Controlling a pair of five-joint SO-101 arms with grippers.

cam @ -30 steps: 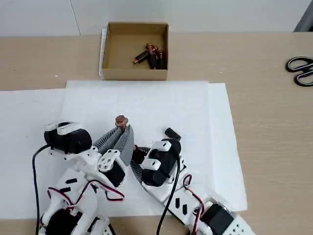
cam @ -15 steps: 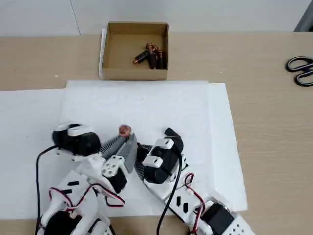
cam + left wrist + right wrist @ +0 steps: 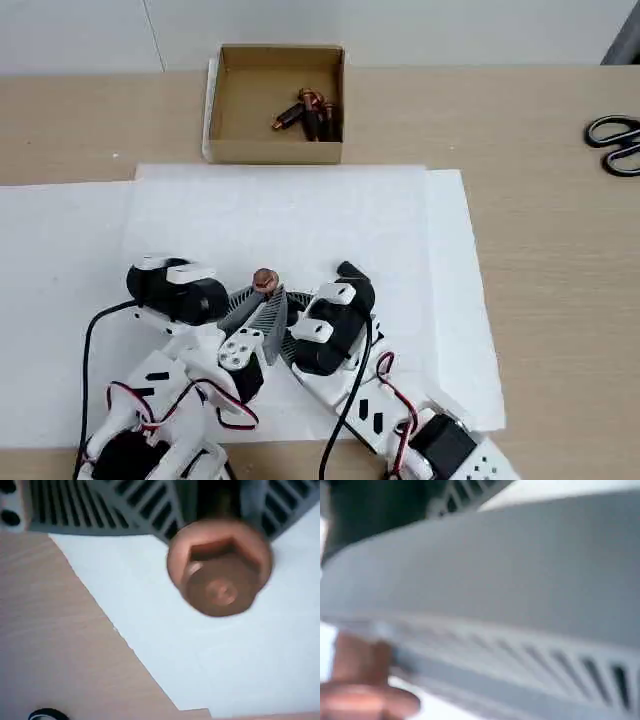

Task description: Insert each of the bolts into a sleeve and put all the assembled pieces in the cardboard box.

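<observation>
Our left gripper [image 3: 262, 295] is clamped on a copper hex-head bolt [image 3: 264, 279], whose head stands clear just past the fingertips. In the left wrist view the shaft is pinched between the ribbed grey fingers [image 3: 125, 505], which are parted only by the bolt's own width.

Since a second ago this gripper has drawn back and sideways with the bolt, away from the cardboard box [image 3: 226, 100]. It now sits tight beside the right gripper [image 3: 292, 310], touching or nearly so. The right arm has barely stirred, and we cannot tell whether its gripper is open or has hold of anything.

Both grippers are over the white paper sheet [image 3: 380, 220]. The box stands well ahead of the left gripper, past the sheet's far edge, with assembled pieces [image 3: 308, 113] in one corner. Scissors [image 3: 615, 140] lie far out on the right gripper's outer side, on the wooden table [image 3: 540, 110].
</observation>
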